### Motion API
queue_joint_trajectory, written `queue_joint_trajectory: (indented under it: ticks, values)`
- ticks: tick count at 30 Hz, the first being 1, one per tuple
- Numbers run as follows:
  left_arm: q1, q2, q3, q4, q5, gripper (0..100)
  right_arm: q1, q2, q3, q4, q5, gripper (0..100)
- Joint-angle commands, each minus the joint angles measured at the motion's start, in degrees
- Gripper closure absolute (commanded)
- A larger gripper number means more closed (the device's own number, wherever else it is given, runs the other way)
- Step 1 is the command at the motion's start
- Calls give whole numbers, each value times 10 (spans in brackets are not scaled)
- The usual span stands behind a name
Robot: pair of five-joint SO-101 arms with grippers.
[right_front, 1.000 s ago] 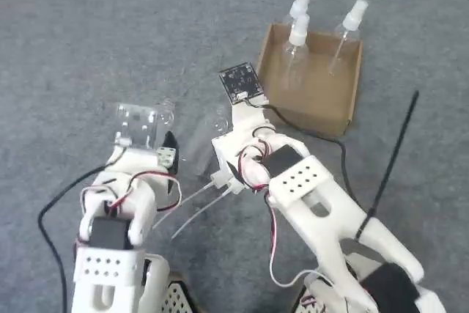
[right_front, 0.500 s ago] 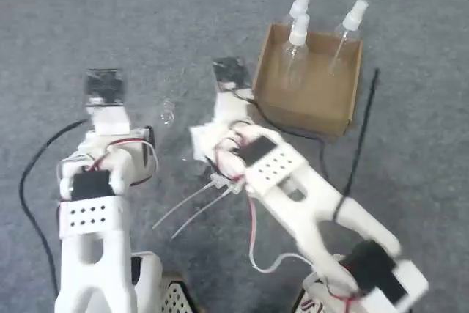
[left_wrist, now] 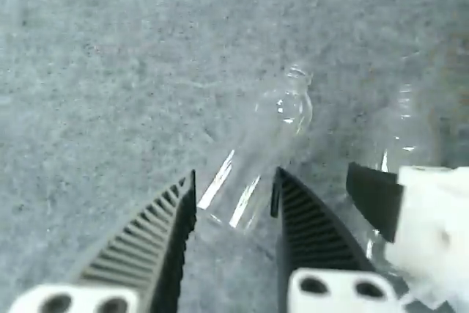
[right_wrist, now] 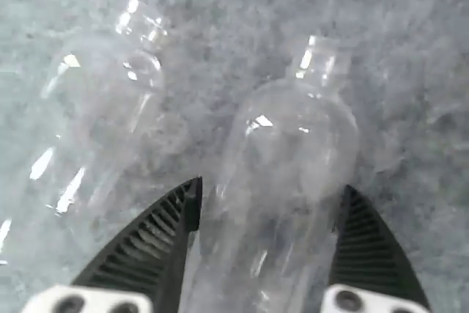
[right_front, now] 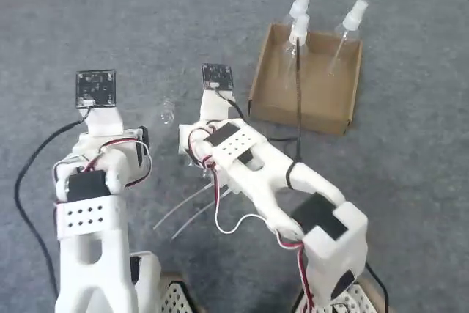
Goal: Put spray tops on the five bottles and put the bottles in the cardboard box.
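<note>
Grey carpet [right_front: 88,27] down below. Left gripper [left_wrist: 234,179] part open short of lying clear bottle [left_wrist: 282,111]; right gripper [right_wrist: 271,190] spread wide astride second bottle [right_wrist: 293,144]; spray-topped bottles [right_front: 297,38] upright in cardboard box [right_front: 293,113].

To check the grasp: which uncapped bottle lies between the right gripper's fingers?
The bottle on the cardboard box's side; the other bottle lies beyond the left gripper's fingers.
</note>
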Motion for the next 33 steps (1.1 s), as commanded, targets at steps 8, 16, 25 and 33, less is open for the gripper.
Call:
queue_joint_trajectory:
  ticks: [8,16,25,33]
  values:
    - [2,2,-32,-5,6,841,-1,-57,-35,43,-4,971]
    - [4,2,-32,-4,6,841,51,-287,-32,291,236,929]
    - [156,25,-70,56,-49,841,218,-481,-31,540,457,990]
    - [325,236,-173,112,-136,838,582,-502,14,570,718,989]
